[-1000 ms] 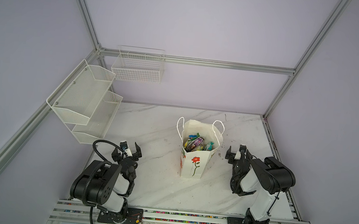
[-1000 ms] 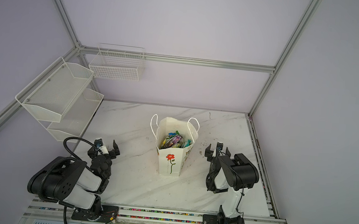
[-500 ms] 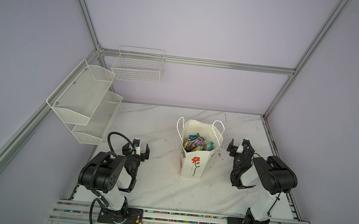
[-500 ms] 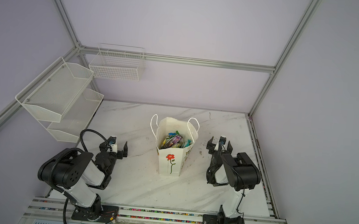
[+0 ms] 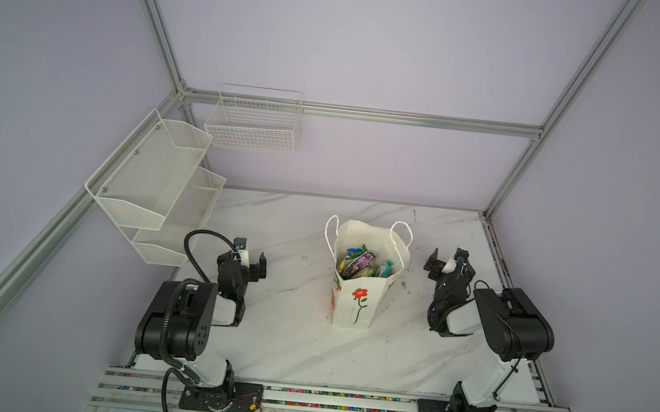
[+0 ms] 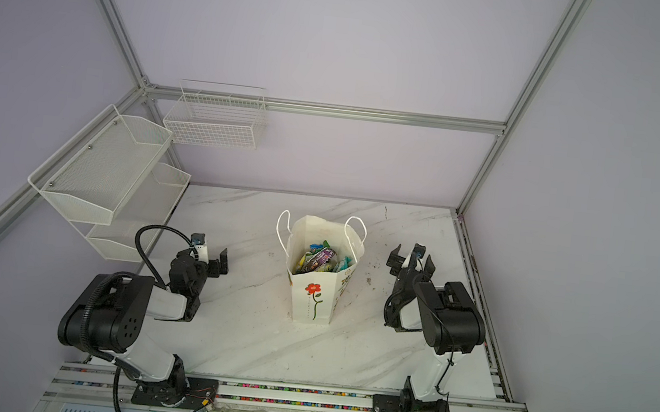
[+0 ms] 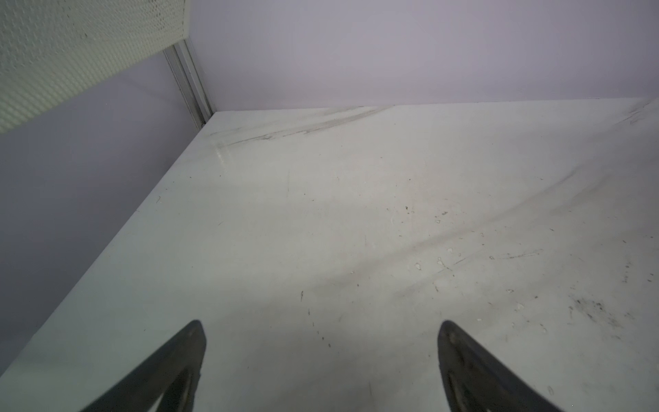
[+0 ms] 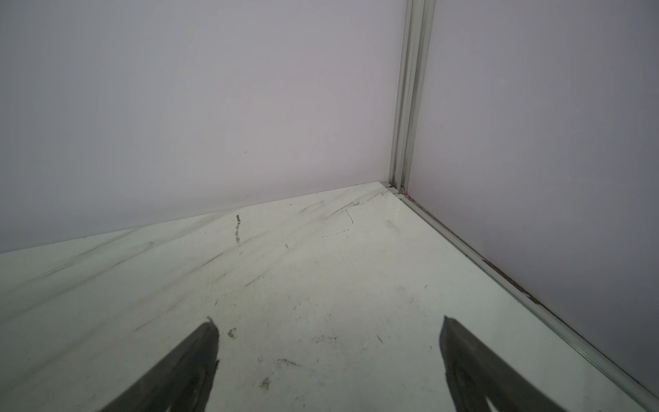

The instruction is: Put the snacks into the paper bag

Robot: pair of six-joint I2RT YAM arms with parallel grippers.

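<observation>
The white paper bag [image 5: 356, 301] [image 6: 312, 297] with a red flower print stands upright mid-table in both top views. Several colourful snacks [image 5: 362, 262] [image 6: 320, 258] lie inside its open mouth. To the left of the bag, apart from it, my left gripper [image 5: 251, 255] [image 6: 212, 253] hangs open and empty. My right gripper [image 5: 445, 263] [image 6: 412, 261] is to the right of the bag, open and empty too. In the wrist views, the left gripper [image 7: 321, 331] and the right gripper [image 8: 326, 328] have only bare marble between their fingers.
Two white mesh shelves [image 5: 155, 180] [image 7: 71, 46] hang on the left wall, and a white wire basket [image 5: 253, 124] hangs on the back wall. A metal rail [image 8: 499, 271] borders the table's right edge by the wall.
Both grippers have shifted a little toward the back of the table, and the left arm has sunk a little and moved slightly rightward. Both stay open and empty. The bag has not moved.
</observation>
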